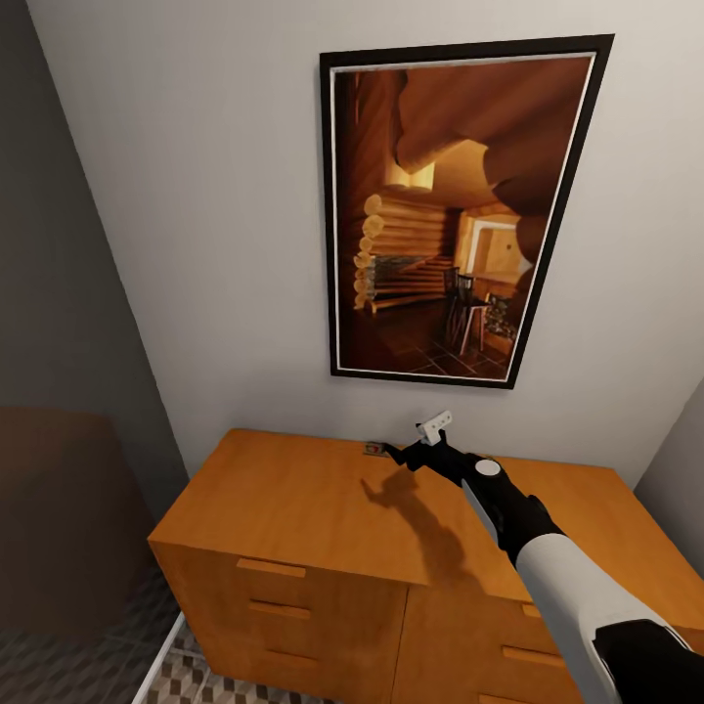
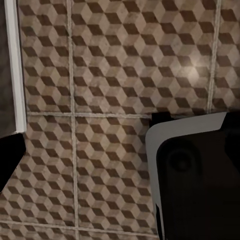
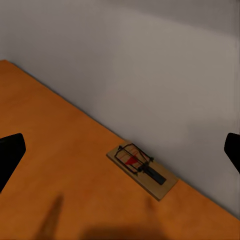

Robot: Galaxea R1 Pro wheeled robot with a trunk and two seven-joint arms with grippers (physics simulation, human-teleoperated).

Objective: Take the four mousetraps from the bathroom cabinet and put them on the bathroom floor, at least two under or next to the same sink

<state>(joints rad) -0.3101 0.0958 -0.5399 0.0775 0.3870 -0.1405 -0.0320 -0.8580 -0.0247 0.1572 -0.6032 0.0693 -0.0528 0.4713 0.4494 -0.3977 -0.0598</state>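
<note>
One mousetrap (image 1: pixel 374 449) (image 3: pixel 142 170), a small wooden board with dark wire and a red spot, lies flat on the top of the orange-brown cabinet (image 1: pixel 293 499) (image 3: pixel 50 165), close to the back wall. My right gripper (image 1: pixel 401 452) hovers just right of it and points at it. It is open, with its dark fingertips (image 3: pixel 10 155) far apart on either side of the trap and nothing between them. The left gripper hangs open over the cube-patterned bathroom floor (image 2: pixel 110 75), one dark fingertip (image 2: pixel 7 160) showing. The bathroom sink is out of view.
A large framed picture (image 1: pixel 460 210) of a log interior hangs on the wall above the cabinet. A dark brown bulk (image 1: pixel 59 518) stands left of the cabinet. Patterned floor (image 1: pixel 196 680) shows at the cabinet's foot. My own white and black body (image 2: pixel 195 175) is low beside the left gripper.
</note>
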